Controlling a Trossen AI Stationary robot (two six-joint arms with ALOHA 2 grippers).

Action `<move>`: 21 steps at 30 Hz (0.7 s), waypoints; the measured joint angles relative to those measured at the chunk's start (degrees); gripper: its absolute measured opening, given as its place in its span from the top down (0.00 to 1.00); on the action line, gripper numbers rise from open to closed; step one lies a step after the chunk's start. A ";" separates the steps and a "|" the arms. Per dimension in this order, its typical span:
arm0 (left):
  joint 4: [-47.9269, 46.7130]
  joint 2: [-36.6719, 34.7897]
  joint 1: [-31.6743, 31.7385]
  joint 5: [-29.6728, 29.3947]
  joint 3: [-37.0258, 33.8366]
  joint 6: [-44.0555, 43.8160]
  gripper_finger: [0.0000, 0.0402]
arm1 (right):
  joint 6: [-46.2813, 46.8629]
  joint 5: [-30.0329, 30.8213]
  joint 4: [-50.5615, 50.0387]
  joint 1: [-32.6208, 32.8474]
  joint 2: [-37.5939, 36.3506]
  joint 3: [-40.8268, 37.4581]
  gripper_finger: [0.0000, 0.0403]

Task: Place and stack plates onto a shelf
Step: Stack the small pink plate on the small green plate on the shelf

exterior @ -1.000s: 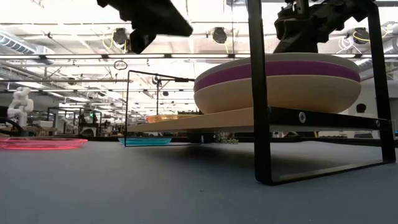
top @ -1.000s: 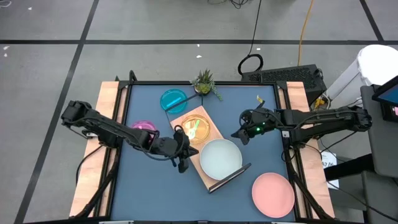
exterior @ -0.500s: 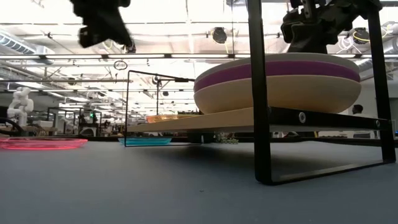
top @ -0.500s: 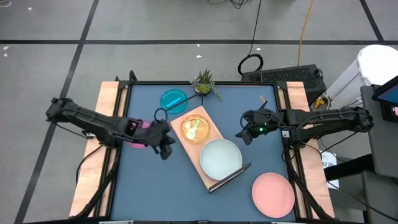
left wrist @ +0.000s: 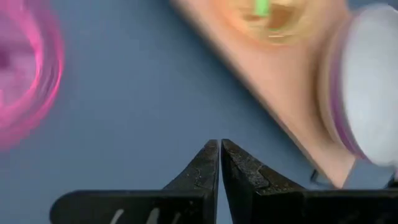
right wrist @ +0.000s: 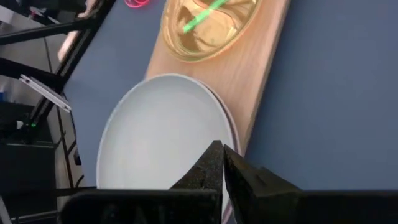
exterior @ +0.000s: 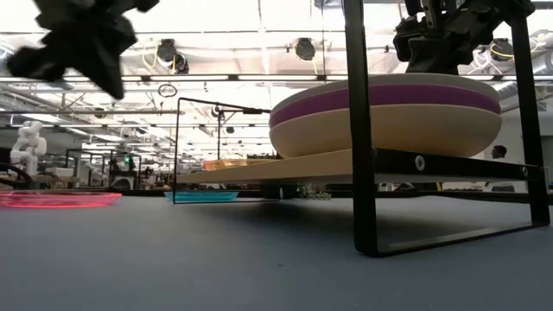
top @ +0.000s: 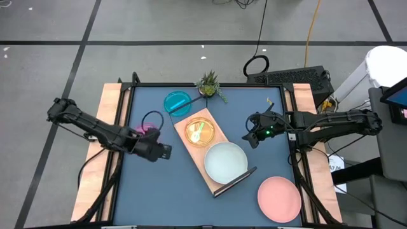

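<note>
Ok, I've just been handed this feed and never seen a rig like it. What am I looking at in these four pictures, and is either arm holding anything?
It is a two-armed robot at a blue table. The overhead picture shows everything: the left gripper hangs by the magenta plate, and the right gripper waits to the right of the shelf. Both are shut and hold nothing.

The wooden shelf lies slantwise mid-table. On it sit an orange plate with a green utensil inside, and a stack topped by a pale blue-white plate. The table-level picture shows purple and cream plates beneath it.

Off the shelf lie the magenta plate, a cyan plate and a pink plate. A small plant stands at the far edge.

The other two pictures come from cameras on each wrist, looking past that arm's dark fingers.
</note>
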 joint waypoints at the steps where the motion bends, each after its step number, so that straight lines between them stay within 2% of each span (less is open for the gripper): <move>1: -0.27 0.03 -0.84 -0.12 -0.97 -5.05 0.94 | -0.02 0.00 -0.17 0.00 0.00 0.00 1.00; 6: -2.37 -0.02 -4.32 1.33 -6.51 -28.12 0.94 | -0.95 -0.11 0.11 0.00 0.00 0.00 1.00; 9: -2.52 -0.14 -5.10 1.51 -8.47 -27.94 0.94 | -1.32 -0.13 0.13 0.00 0.00 0.00 1.00; 12: -2.77 -0.17 -5.20 1.34 -8.92 -18.56 0.94 | -2.42 -0.15 0.14 0.00 0.00 0.00 1.00; 18: -4.31 0.14 -5.22 0.69 -8.89 12.25 0.94 | -3.26 -0.35 0.14 -0.01 0.00 0.00 1.00; 21: -9.04 0.40 -5.22 -1.75 -8.89 23.83 0.92 | -2.58 -0.31 0.14 -0.02 0.00 0.00 1.00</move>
